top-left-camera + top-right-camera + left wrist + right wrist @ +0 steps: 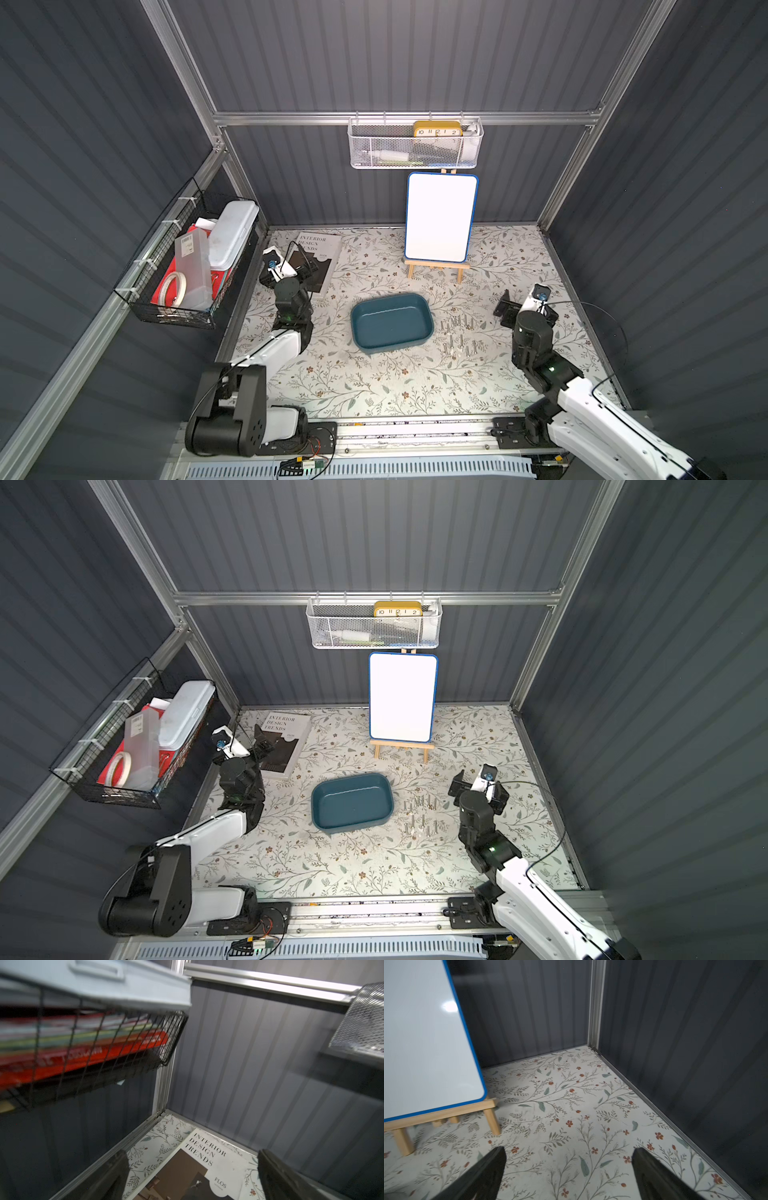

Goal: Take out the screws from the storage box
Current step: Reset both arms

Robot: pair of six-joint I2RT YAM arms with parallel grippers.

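Note:
The storage box (390,322) (352,802), a shallow teal tray, sits mid-table; only its bare floor shows inside. Several silvery screws (457,337) (422,817) lie in two loose rows on the flowered mat just right of it. My right gripper (524,306) (569,1152) hovers right of the screws, toward the back right corner, open and empty, with only mat between its fingers (492,1169). My left gripper (302,268) (193,1158) is at the far left over a book, open and empty. Neither wrist view shows the box or the screws.
A book (318,259) (207,1159) lies at the back left. A whiteboard on a wooden easel (440,218) (425,1039) stands at the back. A white mesh basket (415,145) hangs on the back wall, and a black wire basket (187,266) on the left wall.

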